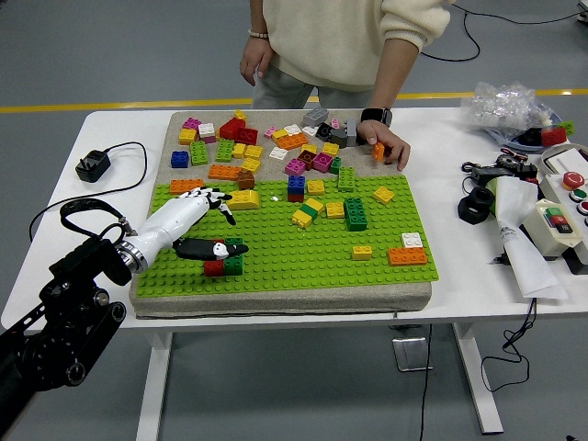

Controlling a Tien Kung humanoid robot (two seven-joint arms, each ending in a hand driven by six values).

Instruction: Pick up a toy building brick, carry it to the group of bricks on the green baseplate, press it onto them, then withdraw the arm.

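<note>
My left hand [220,228] lies over the left part of the green baseplate [303,262], fingers spread and holding nothing. Its thumb rests just above a small red and green brick group [224,266] pressed on the plate; the fingers point toward a yellow brick [243,198]. More bricks stand on the plate: a dark green one [356,213], a yellow-green pair [306,214] and an orange and white pair [407,250]. Several loose bricks [276,147] lie on the beige mat behind. A person's hand [386,145] rests at the pile holding an orange brick [378,152].
A black charger [92,165] with its cable lies at the table's left. At the right are a clear plastic bag [505,103], black parts [478,204], rolled paper [524,248] and a control box [562,207] with a red button.
</note>
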